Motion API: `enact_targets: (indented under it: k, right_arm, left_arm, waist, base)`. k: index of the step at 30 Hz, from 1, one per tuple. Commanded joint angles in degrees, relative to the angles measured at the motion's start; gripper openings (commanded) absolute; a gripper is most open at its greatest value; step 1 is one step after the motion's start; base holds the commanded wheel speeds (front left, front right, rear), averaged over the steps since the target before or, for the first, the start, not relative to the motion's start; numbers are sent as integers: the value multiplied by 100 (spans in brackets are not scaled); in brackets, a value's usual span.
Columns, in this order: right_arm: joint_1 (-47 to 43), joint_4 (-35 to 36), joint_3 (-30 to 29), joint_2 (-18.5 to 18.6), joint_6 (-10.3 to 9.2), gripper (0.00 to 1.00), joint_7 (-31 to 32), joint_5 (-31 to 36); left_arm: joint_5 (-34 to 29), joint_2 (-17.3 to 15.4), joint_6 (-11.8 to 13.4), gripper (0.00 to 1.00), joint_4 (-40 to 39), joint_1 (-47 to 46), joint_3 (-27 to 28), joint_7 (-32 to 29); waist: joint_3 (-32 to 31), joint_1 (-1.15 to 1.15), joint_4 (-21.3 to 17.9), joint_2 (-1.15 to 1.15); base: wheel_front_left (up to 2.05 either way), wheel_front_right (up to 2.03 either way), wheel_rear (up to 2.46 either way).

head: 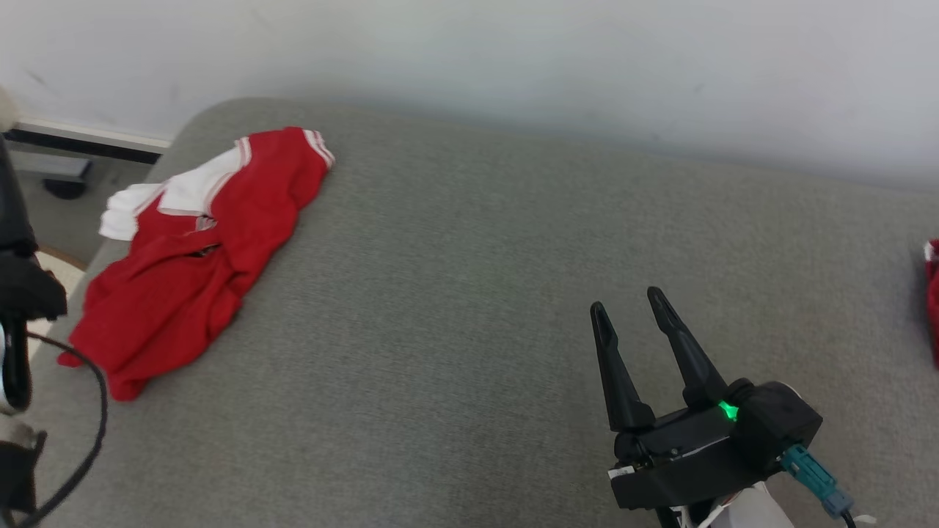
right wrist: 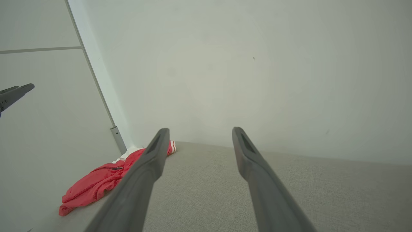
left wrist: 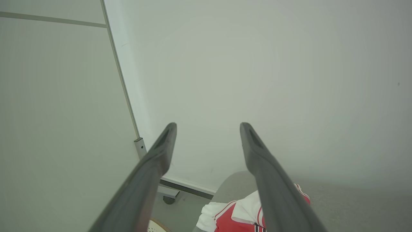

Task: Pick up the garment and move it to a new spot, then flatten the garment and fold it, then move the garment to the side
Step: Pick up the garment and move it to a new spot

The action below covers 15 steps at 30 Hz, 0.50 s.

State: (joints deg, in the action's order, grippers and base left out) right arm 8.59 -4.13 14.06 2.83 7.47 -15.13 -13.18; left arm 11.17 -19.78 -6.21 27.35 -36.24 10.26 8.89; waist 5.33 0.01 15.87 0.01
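A pale wall (head: pixel 513 59) backs a broad grey fabric surface (head: pixel 455 293). The crumpled red-and-white garment (head: pixel 198 271) lies at its far left, by the edge. The left pincer (left wrist: pixel 208 127) and right pincer (head: pixel 627 301) are both released and empty. The left one is probably better placed and should pinch a thick central fold.

Bright, even light (soft shadows); wrist views hazy.

Black right end effector (head: pixel 626 301), 2 long tapered fingers (head: pixel 689 359), small green light (head: pixel 727 410), teal plug (head: pixel 807 469)
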Motion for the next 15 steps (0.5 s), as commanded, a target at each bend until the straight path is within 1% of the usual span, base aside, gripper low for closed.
enact_targets:
  k: [1,5,7,14,15]
  right_arm:
    - [151,82,38,8,7,100,0,-3]
    - [302,245,129,5,7,100,0,-12]
    - [365,308,135,5,7,100,0,-18]
    - [440,442,84,4,7,100,0,9]
    - [440,442,84,4,7,100,0,9]
  left_arm:
    - [51,-85,-25,100,129,-307,-48,-54]
    - [112,-354,-82,100,664,-856,-126,-302]
    - [177,-465,-73,100,913,-1142,-142,-387]
    - [387,-762,-109,100,1888,-1766,-178,-656]
    - [387,-762,-109,100,1888,-1766,-178,-656]
  waist:
    - [1391,-1,-1412,-1]
    - [1711,-1,-1722,-1]
    - [1840,-1,-1838,-1]
    - [2144,-1,-2037,-1]
    - [2144,-1,-2037,-1]
  base:
    - [0,0,0]
    - [0,0,0]
    - [0,0,0]
    - [0,0,0]
    - [0,0,0]
